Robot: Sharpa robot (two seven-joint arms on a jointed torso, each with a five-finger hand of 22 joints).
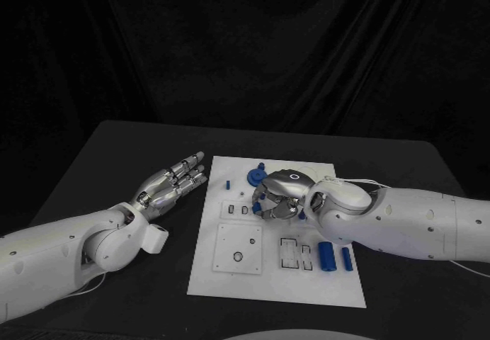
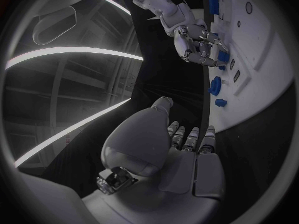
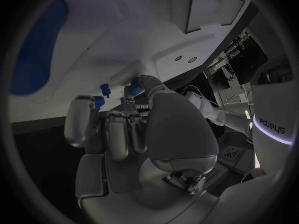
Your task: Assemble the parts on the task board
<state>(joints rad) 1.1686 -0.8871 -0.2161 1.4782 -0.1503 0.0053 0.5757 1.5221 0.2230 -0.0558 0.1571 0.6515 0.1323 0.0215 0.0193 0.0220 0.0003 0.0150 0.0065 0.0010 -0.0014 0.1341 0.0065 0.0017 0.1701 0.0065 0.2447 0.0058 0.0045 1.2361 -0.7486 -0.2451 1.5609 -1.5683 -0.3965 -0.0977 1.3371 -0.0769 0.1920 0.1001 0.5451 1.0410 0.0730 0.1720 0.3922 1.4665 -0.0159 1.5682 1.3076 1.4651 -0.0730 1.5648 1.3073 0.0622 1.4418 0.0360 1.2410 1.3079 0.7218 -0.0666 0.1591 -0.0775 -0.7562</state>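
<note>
The white task board (image 1: 237, 280) lies in the middle of the black table. My right hand (image 1: 280, 190) is low over its upper middle with fingers curled down, and pinches a small blue part (image 3: 132, 88) at its fingertips; the same blue part (image 2: 222, 56) sits between the fingers in the left wrist view. My left hand (image 1: 173, 180) hovers beside the board's left edge, flat, fingers stretched and holding nothing. A blue gear-like part (image 1: 258, 173) and a small blue piece (image 1: 226, 185) sit near the board's far edge. Two blue bars (image 1: 326, 255) lie at the near right.
A square white plate with a hole (image 1: 238, 248) and two narrow slots (image 1: 294, 253) occupy the board's near half. Small dark slots (image 1: 236, 209) lie left of my right hand. Bare black table (image 1: 122, 156) surrounds the board, with a dark curtain behind.
</note>
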